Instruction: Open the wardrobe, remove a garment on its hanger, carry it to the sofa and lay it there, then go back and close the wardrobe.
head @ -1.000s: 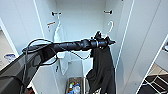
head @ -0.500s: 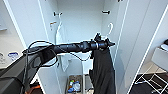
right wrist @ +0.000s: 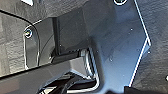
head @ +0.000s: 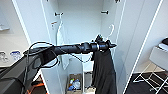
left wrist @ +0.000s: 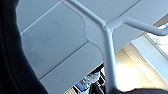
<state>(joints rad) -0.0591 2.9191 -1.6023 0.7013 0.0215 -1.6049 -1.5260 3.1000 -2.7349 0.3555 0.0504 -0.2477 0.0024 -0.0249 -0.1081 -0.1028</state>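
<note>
Inside the open wardrobe (head: pixel 82 30), both doors swung wide, I have my left arm reaching in from the head view's left edge, stretched nearly level across the opening. Left gripper (head: pixel 110 45) sits at the right side of the interior, right at the top of the garment (head: pixel 103 70). Black fabric hangs limp straight down from the gripper, bottom hem out of view. The hanger (head: pixel 110 30) hook curls up just above the gripper, pale against the right inner wall.

Left wrist view: hanger neck and arms (left wrist: pixel 107 37) close up, white, running across white wardrobe panels; black cloth (left wrist: pixel 10 50) covers one side of it. Finger state of the left gripper: cannot tell, fingers are masked by the fabric. It looks to be carrying the garment by the hanger, but actual grip contact isn't visible.

A white top (head: pixel 60 42) hangs at the left side of the interior, well apart from the black one. A cardboard box (head: pixel 75 83) with mixed items sits on the wardrobe floor between the two.

Right wrist view: robot's own dark plate over dark carpet-like floor (right wrist: pixel 157 62). Right gripper state: cannot tell.

White chair (head: pixel 160 62) stands off to the right of the wardrobe, on dark floor.
</note>
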